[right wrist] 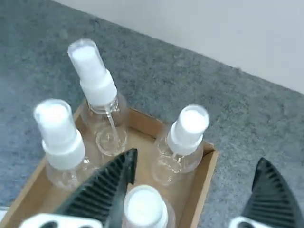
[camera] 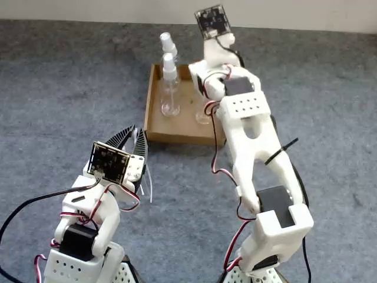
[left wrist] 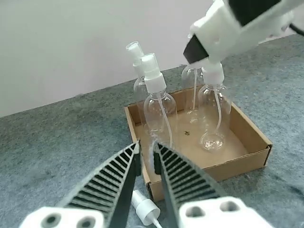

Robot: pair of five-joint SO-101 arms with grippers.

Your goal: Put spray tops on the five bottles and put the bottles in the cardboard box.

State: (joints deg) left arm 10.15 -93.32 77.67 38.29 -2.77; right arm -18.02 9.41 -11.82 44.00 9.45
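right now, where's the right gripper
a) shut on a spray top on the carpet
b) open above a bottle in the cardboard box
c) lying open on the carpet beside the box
b: the right gripper has its jaws wide apart over the cardboard box, with the white top of a bottle just below the gap.

1. In the high view, the right arm [camera: 247, 118] covers the right side of the cardboard box [camera: 154, 106]. Of the bottles standing there, just one clear base [camera: 202, 116] shows.
2. From the left wrist, that arm hides all or part of the caps of two bottles [left wrist: 213, 114].
3. A loose spray top [left wrist: 145, 208] lies partly hidden behind the left gripper [left wrist: 146, 148].
4. From the right wrist, the nearest bottle [right wrist: 144, 206] is cut off at the picture's edge just below its cap.
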